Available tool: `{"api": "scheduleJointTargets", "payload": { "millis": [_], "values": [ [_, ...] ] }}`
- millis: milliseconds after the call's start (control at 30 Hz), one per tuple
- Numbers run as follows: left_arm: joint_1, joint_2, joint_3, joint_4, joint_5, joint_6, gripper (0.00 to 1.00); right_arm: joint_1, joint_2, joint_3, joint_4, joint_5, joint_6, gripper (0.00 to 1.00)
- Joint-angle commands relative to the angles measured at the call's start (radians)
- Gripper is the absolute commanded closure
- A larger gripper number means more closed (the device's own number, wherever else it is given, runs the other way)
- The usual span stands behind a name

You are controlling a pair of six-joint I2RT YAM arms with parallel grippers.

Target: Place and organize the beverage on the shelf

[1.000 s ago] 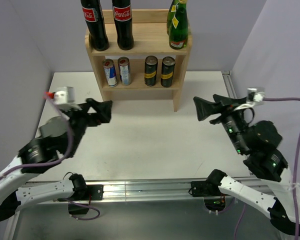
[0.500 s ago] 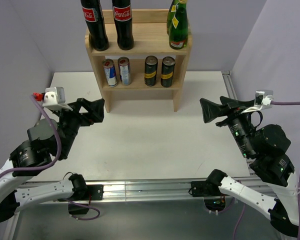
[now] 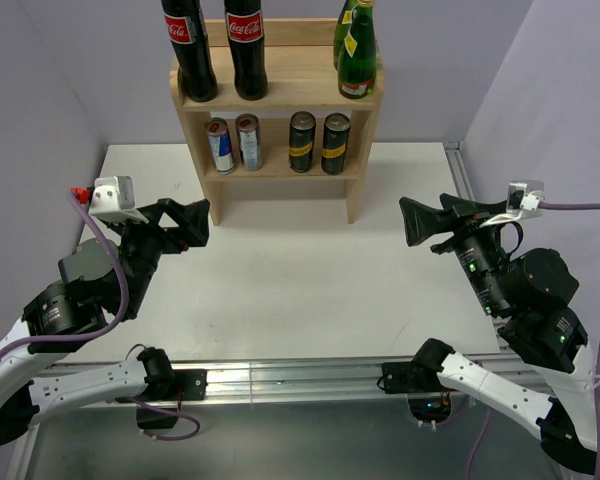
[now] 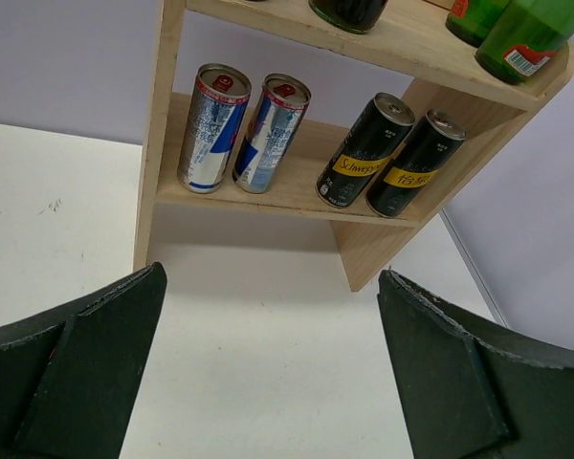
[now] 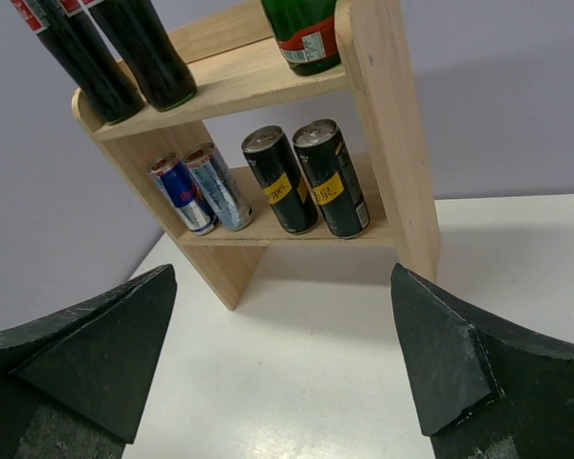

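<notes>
The light wooden shelf (image 3: 300, 85) stands at the back of the table. Its top tier holds two dark cola bottles (image 3: 190, 50) and green bottles (image 3: 357, 50). On the middle tier stand two blue-silver cans (image 3: 220, 145) and two black cans (image 3: 336, 143). My left gripper (image 3: 193, 225) hovers open in front of the shelf's left foot, holding nothing. Open and empty too, my right gripper (image 3: 407, 222) hangs off the shelf's right side. In the left wrist view the left gripper (image 4: 271, 277) frames bare table below the shelf (image 4: 297, 186). The right gripper (image 5: 282, 271) does likewise below the shelf (image 5: 392, 124).
Lilac walls close in the white table (image 3: 300, 280) on the left, back and right. A metal rail (image 3: 290, 375) with both arm bases runs along the near edge. A purple cable (image 3: 580, 205) trails from the right wrist.
Both arms have drawn back from the shelf, the left one to the left and the right one to the right. Both grippers stayed open, and nothing on the shelf moved.
</notes>
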Motion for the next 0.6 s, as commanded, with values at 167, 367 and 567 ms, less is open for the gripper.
{"api": "scheduleJointTargets", "payload": {
  "millis": [167,367,567],
  "values": [
    [-0.003,0.011,-0.002,0.045,-0.005,0.029,0.01,0.004,0.013,-0.008,0.001,0.010,-0.006,0.00],
    [-0.003,0.006,-0.007,0.056,-0.007,0.033,0.01,0.002,0.019,-0.011,-0.002,0.005,0.000,0.00],
    [-0.003,0.002,-0.027,0.054,-0.070,0.020,0.00,0.004,0.022,-0.011,-0.011,0.005,0.007,0.00]
  ]
}}
